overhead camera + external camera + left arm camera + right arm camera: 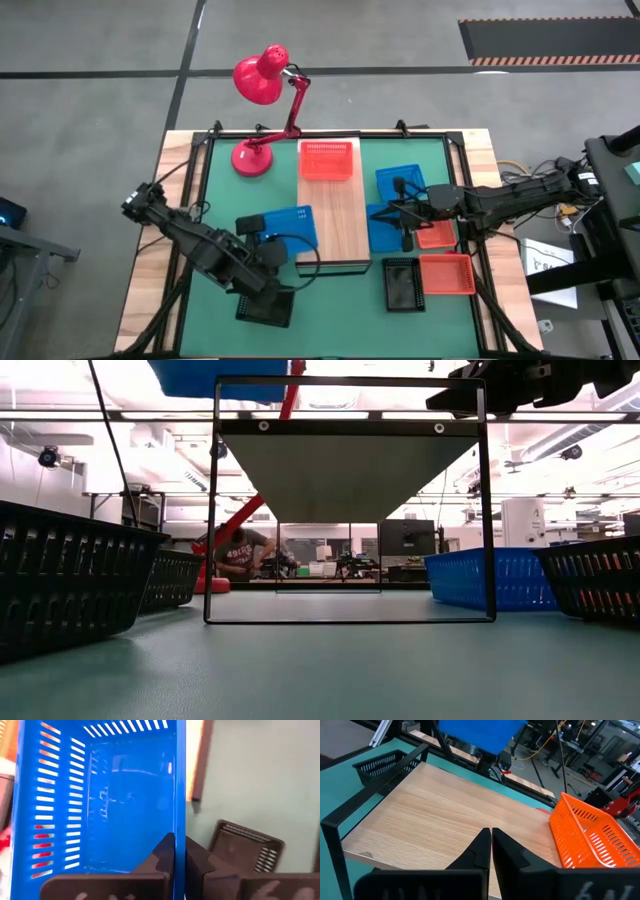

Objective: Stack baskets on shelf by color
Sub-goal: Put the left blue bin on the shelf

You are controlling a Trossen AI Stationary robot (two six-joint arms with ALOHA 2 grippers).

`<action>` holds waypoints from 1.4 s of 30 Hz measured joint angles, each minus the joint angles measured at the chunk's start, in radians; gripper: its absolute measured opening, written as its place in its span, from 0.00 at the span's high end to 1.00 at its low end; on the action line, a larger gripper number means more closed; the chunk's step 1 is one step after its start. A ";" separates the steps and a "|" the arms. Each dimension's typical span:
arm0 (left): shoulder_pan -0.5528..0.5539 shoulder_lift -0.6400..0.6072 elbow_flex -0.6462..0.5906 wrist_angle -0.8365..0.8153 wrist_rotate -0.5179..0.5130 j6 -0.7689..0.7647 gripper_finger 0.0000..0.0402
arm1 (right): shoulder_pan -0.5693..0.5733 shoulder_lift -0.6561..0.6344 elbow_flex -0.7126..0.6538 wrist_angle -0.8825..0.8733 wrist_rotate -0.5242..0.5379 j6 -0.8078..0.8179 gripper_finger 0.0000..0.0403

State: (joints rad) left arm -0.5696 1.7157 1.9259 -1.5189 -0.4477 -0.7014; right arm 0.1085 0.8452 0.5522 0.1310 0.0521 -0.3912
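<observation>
3 blue baskets (399, 182), 3 red-orange (326, 160), 3 black (401, 283)

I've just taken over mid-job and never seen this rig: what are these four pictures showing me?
Two dark robot arms work over a green table mat. One picture looks straight down, one looks level across the table, and one camera rides on each wrist. In the middle lies a wooden shelf with a red-orange basket at its far end. The left gripper is shut on the wall of a blue basket, lifted beside the shelf. The right gripper is shut and empty, facing the shelf. Other baskets, blue, red-orange and black, sit on the mat. A red lamp stands behind.
</observation>
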 joint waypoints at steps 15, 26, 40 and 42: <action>0.145 -0.001 -0.046 0.223 -0.031 0.362 1.00 | 0.000 0.000 0.000 -0.025 0.000 -0.001 0.98; 0.300 0.000 -0.186 0.456 0.102 0.580 1.00 | 0.000 -0.078 0.001 -0.121 0.054 0.053 0.98; 0.412 -0.001 -0.323 0.602 0.177 0.611 1.00 | 0.000 -0.151 -0.009 -0.188 0.053 0.102 0.98; 0.413 -0.002 -0.325 0.601 0.177 0.605 1.00 | 0.000 -0.150 -0.010 -0.188 0.053 0.102 0.98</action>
State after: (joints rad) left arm -0.1566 1.7142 1.6005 -0.9176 -0.2703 -0.0967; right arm 0.1089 0.6949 0.5426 -0.0574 0.1055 -0.2890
